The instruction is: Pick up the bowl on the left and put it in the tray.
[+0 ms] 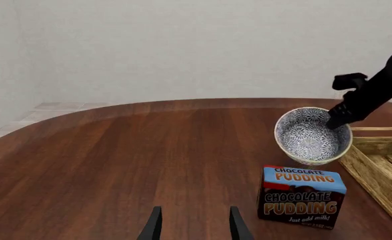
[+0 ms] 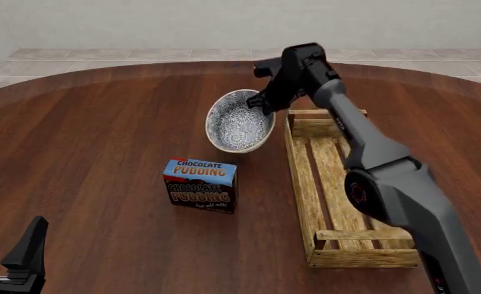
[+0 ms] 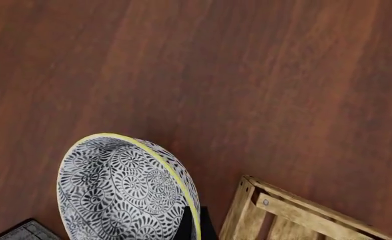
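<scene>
The blue-and-white patterned bowl (image 2: 238,122) hangs tilted, its opening turned toward the camera side, just left of the tray's far end. My right gripper (image 2: 261,103) is shut on the bowl's rim on the side nearest the tray. In the right wrist view the bowl (image 3: 122,195) fills the lower left, with the fingers (image 3: 194,225) pinching its yellow rim. The light-wood tray (image 2: 301,177) lies lengthwise at the right of the table. My left gripper (image 2: 7,236) stays open and holds nothing at the near left edge, far from the bowl (image 1: 312,136).
A chocolate pudding box (image 2: 201,185) stands on the table in front of the bowl, left of the tray. The right arm stretches over the tray's length. The round wooden table ends at a tiled floor beyond.
</scene>
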You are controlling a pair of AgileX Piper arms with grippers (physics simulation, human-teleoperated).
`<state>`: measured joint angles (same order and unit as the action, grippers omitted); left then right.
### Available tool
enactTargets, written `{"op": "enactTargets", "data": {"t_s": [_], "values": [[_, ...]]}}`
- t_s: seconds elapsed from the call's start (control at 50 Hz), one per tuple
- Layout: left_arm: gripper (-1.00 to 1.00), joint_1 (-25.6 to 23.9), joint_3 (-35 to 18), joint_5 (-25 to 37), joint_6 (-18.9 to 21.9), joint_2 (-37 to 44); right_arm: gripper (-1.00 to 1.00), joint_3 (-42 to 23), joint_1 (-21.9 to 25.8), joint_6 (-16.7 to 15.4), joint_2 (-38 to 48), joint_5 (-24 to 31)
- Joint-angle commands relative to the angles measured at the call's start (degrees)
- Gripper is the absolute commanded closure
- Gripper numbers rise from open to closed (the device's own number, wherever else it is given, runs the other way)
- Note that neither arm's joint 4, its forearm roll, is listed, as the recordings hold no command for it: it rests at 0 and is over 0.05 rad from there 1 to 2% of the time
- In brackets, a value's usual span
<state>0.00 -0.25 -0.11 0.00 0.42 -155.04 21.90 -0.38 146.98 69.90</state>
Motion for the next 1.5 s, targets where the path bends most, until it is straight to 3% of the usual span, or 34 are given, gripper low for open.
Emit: {"op": "enactTargets", "data": {"t_s": [0.02,0.86,1.5], "values": [[-1.0,0.01,0.0,0.0,0.0,-0.01,1.0,0.64,0.28,-1.57,-2.24,-0.02],[-1.0,0.0,0.0,0.0,0.0,-0.02,1.0,1.06,-3.58,-7.46,-9.44,-0.04],[-1.0,0.01,0.0,0.0,-0.01,-0.01,1.0,2.1,-3.92,-7.01,-15.02,-0.03]]}}
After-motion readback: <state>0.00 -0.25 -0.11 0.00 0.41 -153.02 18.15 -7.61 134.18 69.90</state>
